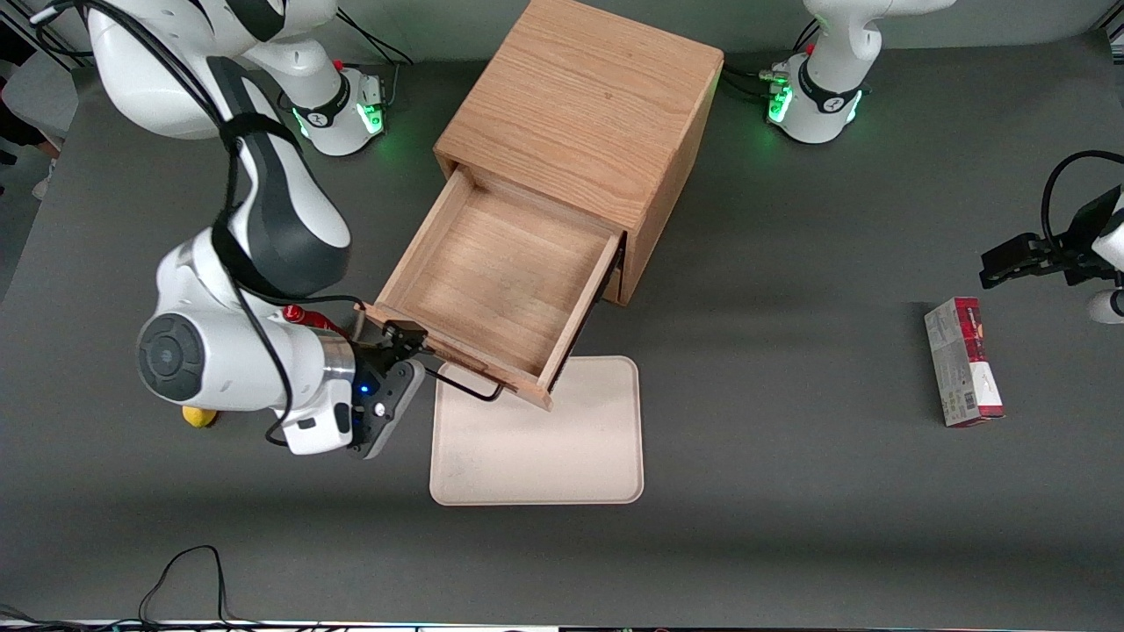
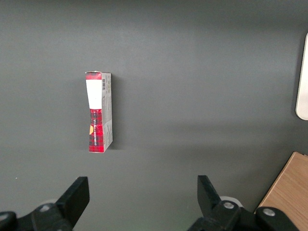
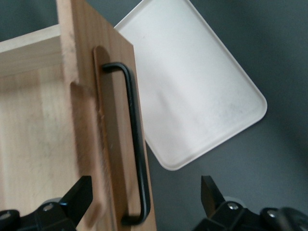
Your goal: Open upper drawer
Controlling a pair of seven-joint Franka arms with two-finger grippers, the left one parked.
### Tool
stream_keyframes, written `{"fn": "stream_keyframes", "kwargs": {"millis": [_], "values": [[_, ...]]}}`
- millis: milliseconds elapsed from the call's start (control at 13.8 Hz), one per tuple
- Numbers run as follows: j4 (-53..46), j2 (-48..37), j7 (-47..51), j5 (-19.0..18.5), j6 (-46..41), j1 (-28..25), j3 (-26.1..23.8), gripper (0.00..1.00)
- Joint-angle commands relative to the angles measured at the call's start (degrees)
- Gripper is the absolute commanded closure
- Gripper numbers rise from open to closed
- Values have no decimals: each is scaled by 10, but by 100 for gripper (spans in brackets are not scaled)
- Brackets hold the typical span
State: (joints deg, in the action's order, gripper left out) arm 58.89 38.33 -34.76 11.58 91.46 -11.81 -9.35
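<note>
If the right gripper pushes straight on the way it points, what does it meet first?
Most likely the black wire handle on the upper drawer: the gripper, fingers open, straddles it. The cream tray lies farther along, though depth is unclear.

Lighting: even, overhead, moderately bright. Soft shadows on the dark grey matte worktop [image 1: 790,491]. Right arm's tool [image 3: 144,199]: near-field fingers blurred. Glare: none.

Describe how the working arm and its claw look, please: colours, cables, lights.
The working arm has glossy white shells with dark grey joints, and a black cable runs along it. Its claw is black, mounted on a white wrist block with a small blue light, beside the upper drawer handle. Green lights glow at the base.
</note>
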Motion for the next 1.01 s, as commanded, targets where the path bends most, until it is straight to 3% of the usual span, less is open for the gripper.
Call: {"fn": "stream_keyframes", "kwargs": {"millis": [0,145,217,362,652,942], "values": [[0,-44,15,-23,-38,32,-3,0],[3,-68,62,-86,-80,30,11,0],[17,-85,82,-96,-114,32,20,0],[107,-153,90,-88,-103,30,69,0],[286,-286,151,-88,-22,28,101,0],[300,-290,303,-87,-26,30,126,0]]}}
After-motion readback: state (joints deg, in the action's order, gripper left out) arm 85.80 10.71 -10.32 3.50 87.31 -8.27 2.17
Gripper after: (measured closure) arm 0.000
